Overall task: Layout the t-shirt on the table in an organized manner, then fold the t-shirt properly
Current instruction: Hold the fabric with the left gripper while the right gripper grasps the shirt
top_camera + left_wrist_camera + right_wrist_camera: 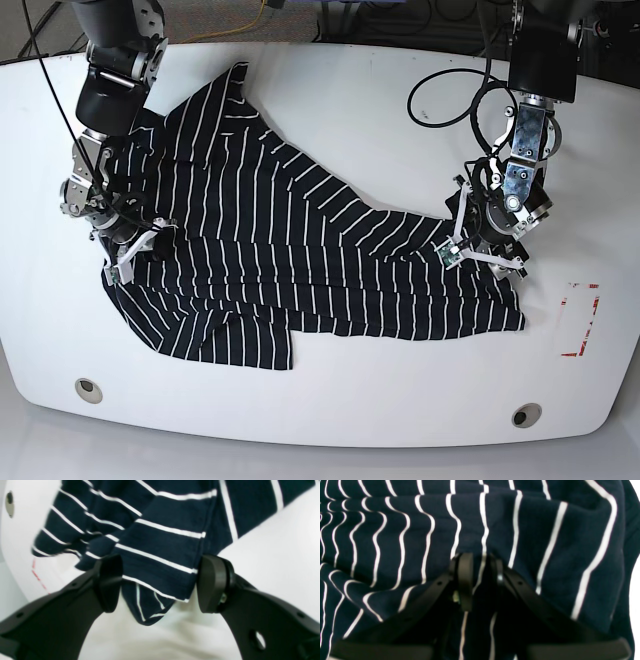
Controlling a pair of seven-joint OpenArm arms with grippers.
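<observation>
White tabletop [330, 400] carrying the striped t-shirt [300, 260]; cables [450, 95] lying behind. Left hand [157, 582] gaping around the hem, right hand [480, 580] pinching fabric.

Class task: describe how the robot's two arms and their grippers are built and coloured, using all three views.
Both arms are black and silver-grey with jointed metal segments. The left gripper has matte black curved fingers ending in rounded, thick pads, with small holes in the finger bodies. The right gripper has the same black fingers, with flat, thin-looking pads. In the base view, looped black cables hang by the left arm.
</observation>
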